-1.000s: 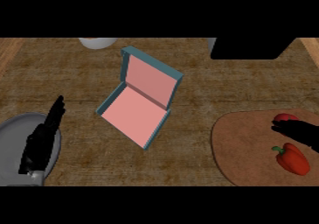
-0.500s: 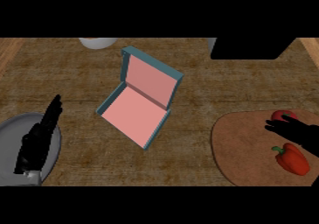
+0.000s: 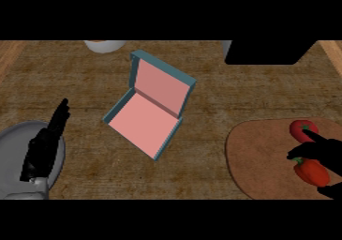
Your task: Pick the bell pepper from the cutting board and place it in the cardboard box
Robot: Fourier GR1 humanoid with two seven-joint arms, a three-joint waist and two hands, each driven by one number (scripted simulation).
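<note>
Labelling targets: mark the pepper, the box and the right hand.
pepper [image 3: 312, 172], head view, red body.
box [image 3: 144, 123], head view, pink floor.
right hand [image 3: 324, 150], head view, palm.

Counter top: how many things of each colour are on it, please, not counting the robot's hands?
Red: 2, the bell pepper and the tomato
Brown: 1, the cutting board
Blue and pink: 1, the open box
White: 1, the bowl
Black: 1, the black object
Total: 6

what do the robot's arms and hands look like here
The left hand is matte black with slim, pointed fingers, on a smooth, rounded grey forearm. The right hand is the same plain black; its forearm is out of view. No cables or markings show.
</note>
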